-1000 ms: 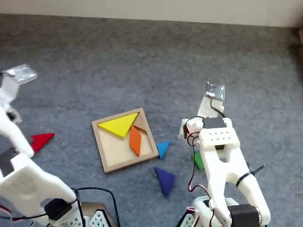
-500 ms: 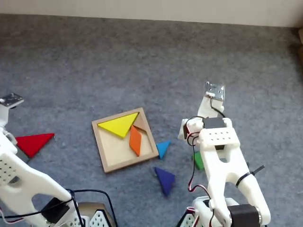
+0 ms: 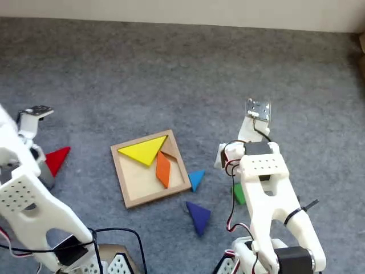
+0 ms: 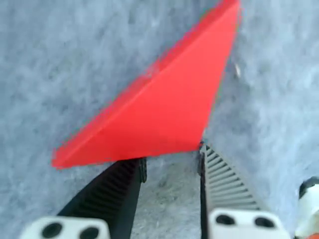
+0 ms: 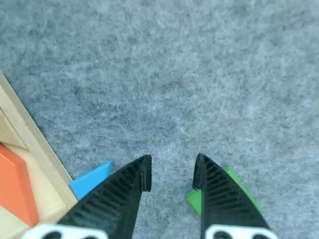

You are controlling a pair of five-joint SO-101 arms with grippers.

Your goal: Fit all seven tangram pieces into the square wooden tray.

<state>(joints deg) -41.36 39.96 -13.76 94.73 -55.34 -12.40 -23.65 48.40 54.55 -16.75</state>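
— Where's the tray?
— The square wooden tray (image 3: 137, 181) lies on the carpet (image 3: 171, 80), holding the yellow triangle (image 3: 142, 150) and the orange parallelogram (image 3: 163, 169).
— And the red triangle (image 4: 159, 114)?
— Well apart. The left gripper (image 4: 172, 154) is partly closed, its tips at the triangle's edge.
— The right gripper (image 5: 172, 172)?
— Parted, empty, between the light blue triangle (image 5: 89, 180) and the green piece (image 5: 197, 198).

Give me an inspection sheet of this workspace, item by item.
Surface: grey carpet.
Job's things: wooden tray holds yellow triangle and orange piece; light blue triangle, dark blue triangle, green piece and red triangle lie outside.
Clutter: nothing seen.
Claws: left claw partly closed at the red triangle's edge; right claw open above carpet between light blue triangle and green piece.
Cables: black cable beside left arm; red and black wires on right arm.
Surroundings: pale wall strip at far edge.
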